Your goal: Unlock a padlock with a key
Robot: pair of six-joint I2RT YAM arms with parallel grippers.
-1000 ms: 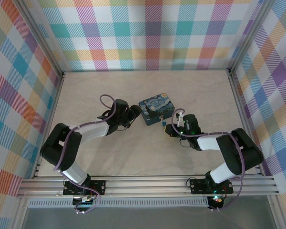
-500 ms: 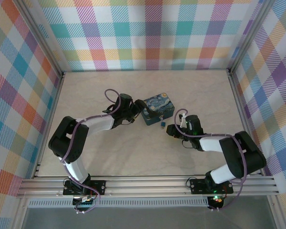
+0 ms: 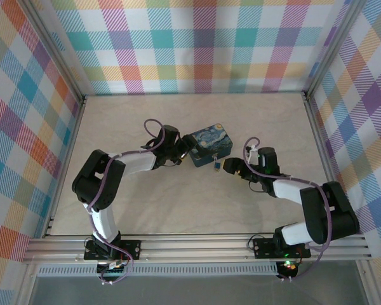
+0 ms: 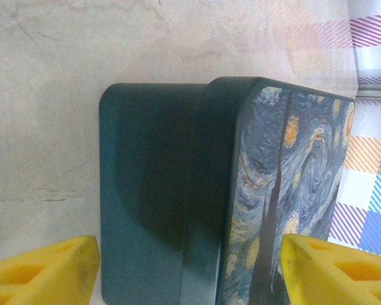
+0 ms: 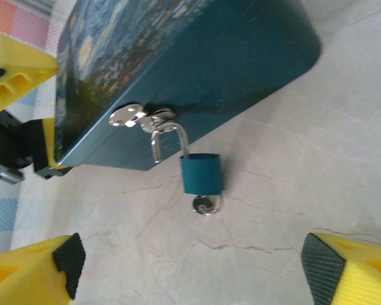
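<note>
Pale tabletop (image 3: 178,210). Right gripper (image 5: 193,259): jaws fully spread, empty, facing the blue padlock (image 5: 201,175). It hangs by its shackle from the hasp (image 5: 130,116) of the starry-night box (image 5: 241,57), key (image 5: 206,204) inserted underneath. Left gripper (image 4: 187,249): jaws apart, straddling the box end; contact possibly absent.

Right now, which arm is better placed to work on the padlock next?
Right. The right gripper is open and faces the padlock hanging at the front of the box, which sits centred between its fingers in the wrist view. The left gripper straddles the box's other end, away from the padlock.
</note>
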